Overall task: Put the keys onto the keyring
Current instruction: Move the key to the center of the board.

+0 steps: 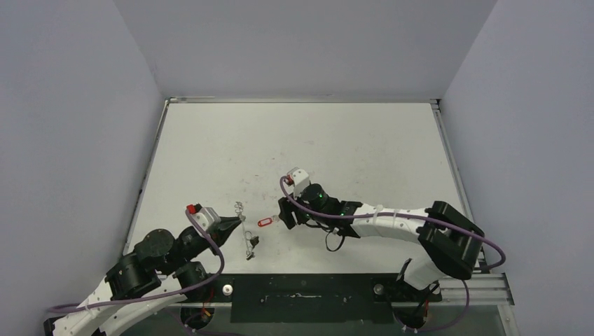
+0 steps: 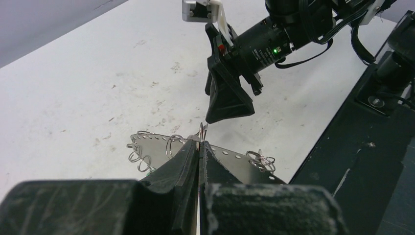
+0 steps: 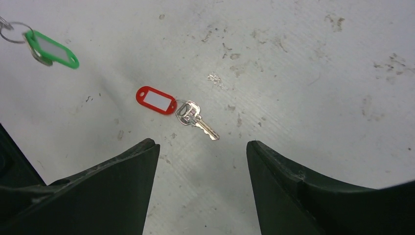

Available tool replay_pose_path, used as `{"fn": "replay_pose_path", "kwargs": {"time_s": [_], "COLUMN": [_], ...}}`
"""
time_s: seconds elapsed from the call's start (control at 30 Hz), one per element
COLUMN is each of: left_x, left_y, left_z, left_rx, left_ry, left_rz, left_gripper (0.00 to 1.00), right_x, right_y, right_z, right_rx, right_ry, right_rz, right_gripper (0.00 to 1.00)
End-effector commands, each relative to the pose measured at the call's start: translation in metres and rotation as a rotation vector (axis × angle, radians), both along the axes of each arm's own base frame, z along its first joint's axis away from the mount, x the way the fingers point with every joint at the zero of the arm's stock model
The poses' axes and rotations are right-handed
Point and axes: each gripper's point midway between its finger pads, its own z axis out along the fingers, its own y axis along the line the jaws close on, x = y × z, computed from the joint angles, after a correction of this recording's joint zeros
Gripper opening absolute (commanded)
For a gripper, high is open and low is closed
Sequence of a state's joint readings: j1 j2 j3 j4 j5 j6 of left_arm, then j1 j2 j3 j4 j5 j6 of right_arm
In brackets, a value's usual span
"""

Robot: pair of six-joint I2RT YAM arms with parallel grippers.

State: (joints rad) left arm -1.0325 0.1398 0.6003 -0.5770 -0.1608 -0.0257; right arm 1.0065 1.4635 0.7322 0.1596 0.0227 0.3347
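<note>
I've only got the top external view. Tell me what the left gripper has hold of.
Observer: The left wrist view shows the left gripper shut on the keyring, pinching a perforated metal strip fringed with small rings.
Operator: Now report the right gripper's jaws.
Observer: In the right wrist view the right gripper is open and empty. The red-tagged key lies flat on the table just ahead of it, untouched.
Operator: Find me the green one.
Observer: The green-tagged key sits at the upper left of the right wrist view, on a small ring. Whether that ring joins the keyring I cannot tell.
</note>
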Motion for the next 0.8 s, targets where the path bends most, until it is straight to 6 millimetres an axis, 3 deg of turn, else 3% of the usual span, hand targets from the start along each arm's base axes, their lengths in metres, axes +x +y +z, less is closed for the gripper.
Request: {"fn": "replay_pose_path", "kwargs": {"time_s": [0.0, 0.17, 0.33, 0.43, 0.63, 0.77], "left_x": [0.007, 0.005, 0.003, 0.002, 0.001, 0.001], "left_y": [0.024, 0.026, 0.027, 0.026, 0.026, 0.025], "left_z": [0.022, 0.021, 0.021, 0.021, 0.022, 0.021], "left_rx": [-0.025, -0.024, -0.034, -0.039, -0.045, -0.047], "left_ry": [-0.049, -0.048, -0.054, -0.055, -0.057, -0.056], "left_rz": [0.099, 0.095, 0.089, 0.082, 0.077, 0.073], "left_gripper": [0.0, 0.0, 0.0, 0.0, 0.0, 0.0], "right_x": [-0.006, -0.015, -0.008, -0.005, 0.007, 0.003], "right_y": [0.041, 0.063, 0.076, 0.081, 0.072, 0.063], "right_z": [0.007, 0.004, -0.007, -0.02, -0.051, -0.065], "right_rx": [0.058, 0.04, -0.007, -0.067, -0.213, -0.264], "right_ry": [0.007, -0.04, -0.046, -0.017, 0.036, 0.068], "right_rz": [0.169, 0.39, 0.502, 0.576, 0.597, 0.634], "right_gripper": [0.65, 0.59, 0.53, 0.41, 0.39, 0.4]}}
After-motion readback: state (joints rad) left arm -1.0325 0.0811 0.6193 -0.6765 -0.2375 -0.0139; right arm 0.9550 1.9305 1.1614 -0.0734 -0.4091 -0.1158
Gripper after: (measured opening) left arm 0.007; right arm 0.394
